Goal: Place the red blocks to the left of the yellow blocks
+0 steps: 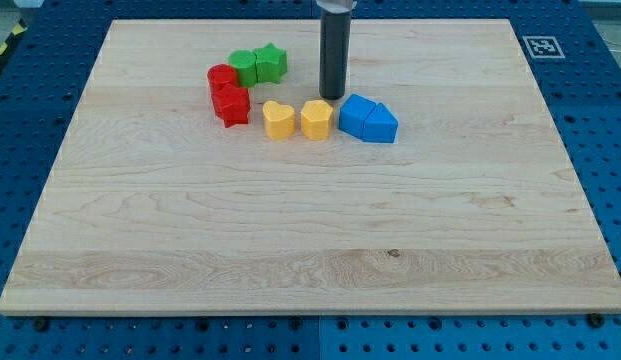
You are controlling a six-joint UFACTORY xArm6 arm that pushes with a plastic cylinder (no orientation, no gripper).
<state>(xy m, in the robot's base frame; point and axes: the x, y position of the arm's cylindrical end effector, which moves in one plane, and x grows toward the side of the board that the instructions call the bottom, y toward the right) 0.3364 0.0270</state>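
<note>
Two red blocks sit at the view's upper left: a rounded red block point(222, 78) and a red star-like block point(231, 104) just below it, touching. Right of them lie a yellow heart block point(279, 120) and a yellow hexagon block point(316, 119), side by side. My tip point(333, 96) stands just above the yellow hexagon, between it and the blue blocks, a small gap from each. The red blocks lie left of both yellow blocks.
Two green blocks point(258, 65), one a star, sit above the red ones. A blue cube-like block point(357, 115) and a blue triangular block point(381, 125) touch each other right of the yellow hexagon. The wooden board point(310, 230) lies on a blue perforated table.
</note>
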